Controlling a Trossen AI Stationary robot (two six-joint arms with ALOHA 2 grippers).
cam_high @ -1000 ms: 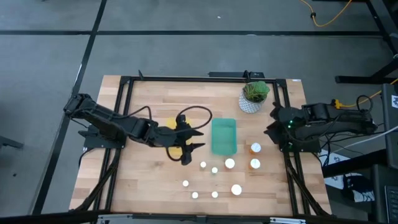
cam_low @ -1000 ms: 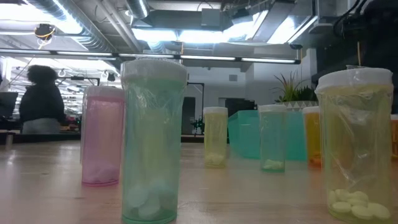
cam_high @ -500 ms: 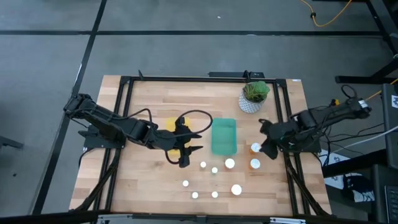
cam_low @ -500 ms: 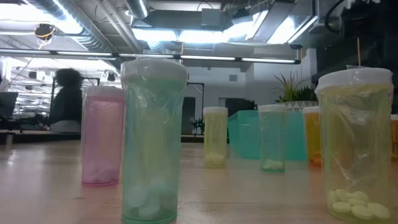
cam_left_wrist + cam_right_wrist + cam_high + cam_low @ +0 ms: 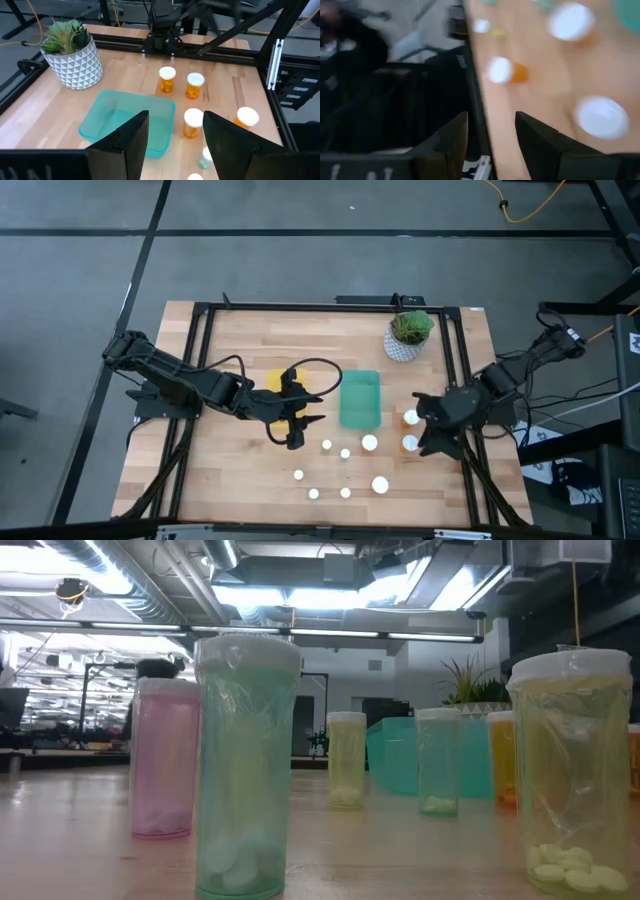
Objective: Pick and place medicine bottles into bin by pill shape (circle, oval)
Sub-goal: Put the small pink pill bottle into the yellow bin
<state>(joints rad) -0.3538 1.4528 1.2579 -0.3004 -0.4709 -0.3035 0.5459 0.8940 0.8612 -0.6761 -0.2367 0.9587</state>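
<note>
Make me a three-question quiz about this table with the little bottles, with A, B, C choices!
1. What is right beside the two orange bottles? A the right claw; B the left claw; C the yellow bin.
2. What colour is the plant's pot? A red; B white; C black.
3. The green bin is: A empty; B full of bottles; C upside down.
Answers: 1 A, the right claw hangs next to them; 2 B, the pot is white with a pattern; 3 A, its floor is bare.
</note>
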